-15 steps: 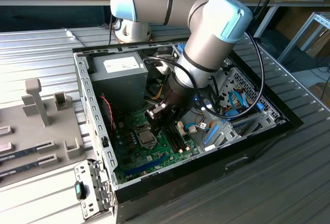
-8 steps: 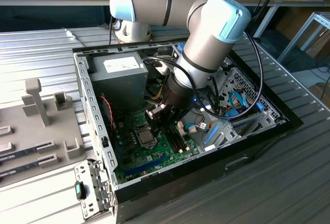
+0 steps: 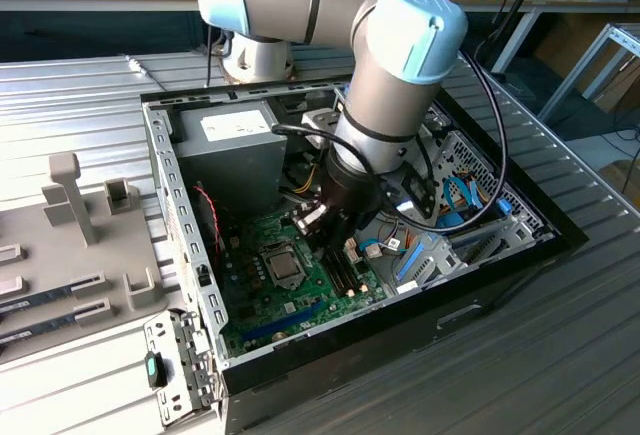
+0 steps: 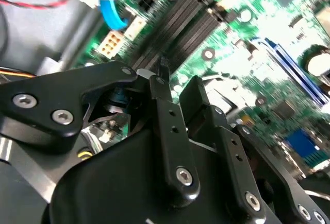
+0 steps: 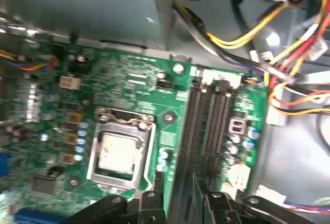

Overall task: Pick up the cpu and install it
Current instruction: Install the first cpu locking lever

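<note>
While the tool [image 3: 322, 238] hovers nearby, the cpu [image 5: 117, 152] sits socketed.

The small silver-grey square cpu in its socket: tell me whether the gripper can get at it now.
Probably yes: the cpu lies uncovered, and the gripper hovers beside it over the black memory slots.

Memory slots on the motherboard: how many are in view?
2, both empty: one memory slot and a second memory slot lie side by side, beside the CPU socket in the first wrist view. Others may be hidden.
</note>
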Controlling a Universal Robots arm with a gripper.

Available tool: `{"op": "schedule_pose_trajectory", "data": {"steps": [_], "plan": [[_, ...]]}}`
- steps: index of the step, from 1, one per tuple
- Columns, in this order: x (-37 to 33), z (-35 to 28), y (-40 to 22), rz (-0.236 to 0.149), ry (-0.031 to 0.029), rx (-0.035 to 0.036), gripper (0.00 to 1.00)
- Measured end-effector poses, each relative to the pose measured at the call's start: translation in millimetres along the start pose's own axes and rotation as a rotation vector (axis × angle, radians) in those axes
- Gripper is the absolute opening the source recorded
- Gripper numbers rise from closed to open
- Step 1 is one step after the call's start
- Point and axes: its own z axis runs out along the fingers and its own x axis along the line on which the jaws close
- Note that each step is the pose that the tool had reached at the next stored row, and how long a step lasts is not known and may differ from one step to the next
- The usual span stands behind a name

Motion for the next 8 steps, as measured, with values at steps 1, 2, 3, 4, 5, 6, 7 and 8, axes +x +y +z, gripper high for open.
{"op": "schedule_pose_trajectory", "data": {"steps": [1, 2, 3, 4, 5, 6, 7, 8], "plan": [[-0.1, 0.0, 0.0, 0.000, -0.0007, 0.0002, 0.36], [0.1, -0.2, 0.0, 0.000, -0.0017, 0.0006, 0.36], [0.1, 0.0, 0.0, 0.003, -0.0026, 0.0013, 0.36], [0.7, 0.8, 0.2, 0.015, -0.0019, 0.0063, 0.36], [2.3, 1.3, 0.4, 0.018, -0.0012, 0.0120, 0.36], [4.0, 1.7, 0.7, 0.019, -0.0008, 0.0153, 0.36], [9.7, 3.5, 1.8, 0.021, 0.0001, 0.0211, 0.36], [12.4, 4.1, 2.4, 0.021, 0.0003, 0.0214, 0.36]]}}
